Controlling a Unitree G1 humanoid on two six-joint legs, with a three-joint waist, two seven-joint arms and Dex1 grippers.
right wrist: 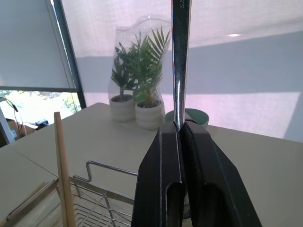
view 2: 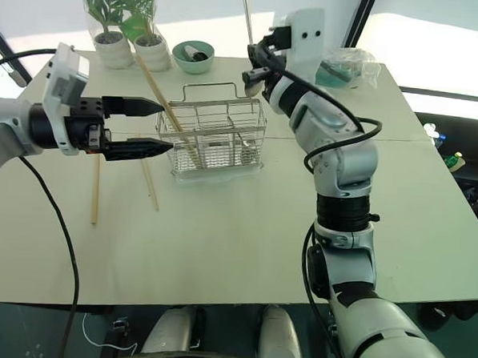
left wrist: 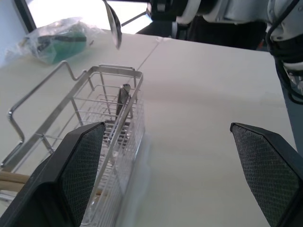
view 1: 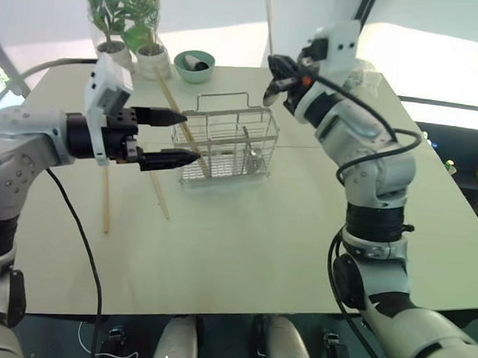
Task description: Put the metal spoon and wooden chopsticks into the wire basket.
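Note:
The wire basket (view 1: 225,142) stands mid-table. One of the wooden chopsticks (view 1: 177,110) leans in its left end, and two more lie on the table to its left (view 1: 105,200) (view 1: 159,195). My left gripper (view 1: 191,138) is open at the basket's left end, well above its rim. The leaning chopstick crosses by the fingertips; I cannot tell if they touch. My right gripper (view 1: 278,78) hovers above the basket's right end, shut on the metal spoon (right wrist: 181,71). The spoon's handle points up and its bowl (left wrist: 113,23) hangs over the basket.
A dark utensil (left wrist: 123,99) stands in the basket's right compartment. A small green bowl (view 1: 194,64) and two potted plants (view 1: 123,20) sit at the table's far left. A plastic bag (view 2: 349,64) lies far right. The table's near edge is bare.

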